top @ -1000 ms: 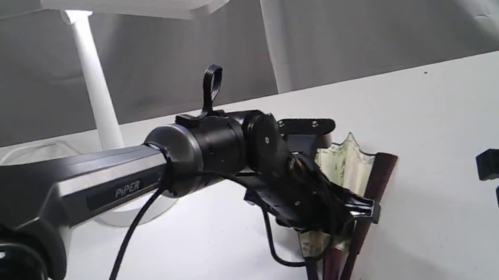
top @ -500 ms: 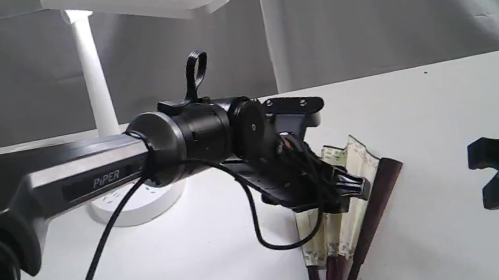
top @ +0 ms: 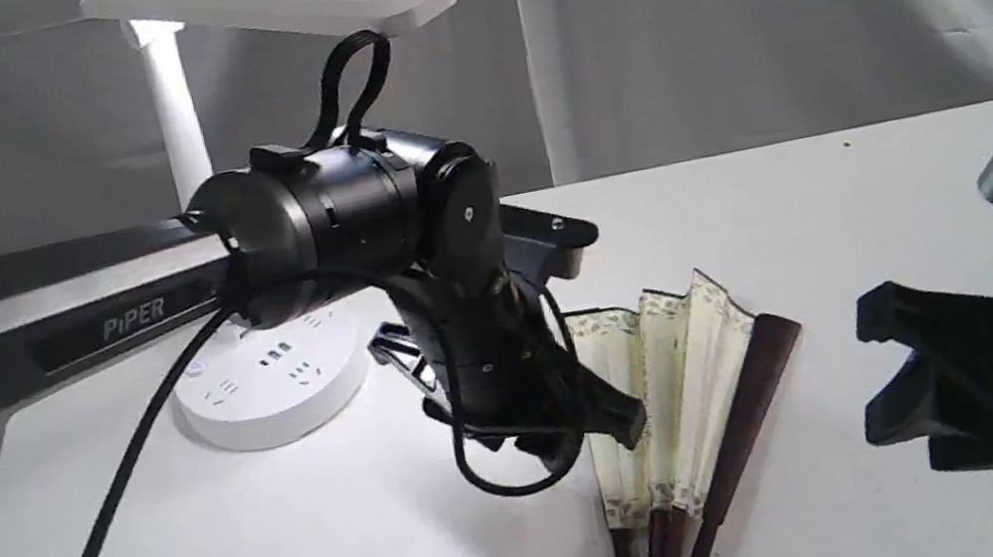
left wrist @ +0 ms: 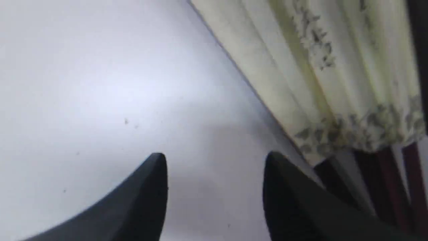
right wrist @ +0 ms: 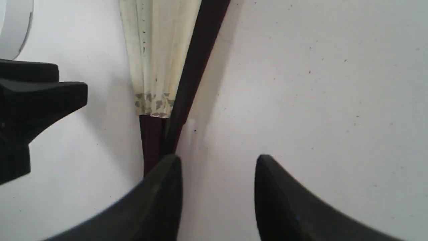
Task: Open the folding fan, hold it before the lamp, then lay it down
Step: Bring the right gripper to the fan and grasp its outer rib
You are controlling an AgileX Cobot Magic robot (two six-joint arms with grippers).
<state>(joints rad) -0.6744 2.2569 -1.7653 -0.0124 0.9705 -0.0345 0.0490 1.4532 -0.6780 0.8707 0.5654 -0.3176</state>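
White table point(top: 855, 188), partly spread folding fan point(top: 677, 389), lamp point(top: 183, 139), left arm point(top: 12, 334) lettered "PiPER"

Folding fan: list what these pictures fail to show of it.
Pivot of the folding fan: cut off by exterior view's bottom edge.
Left pleats: exterior view, behind the left gripper.
Leaf print: blurred in left wrist view.
Rib bottoms: right wrist view, behind fingers of the right gripper.
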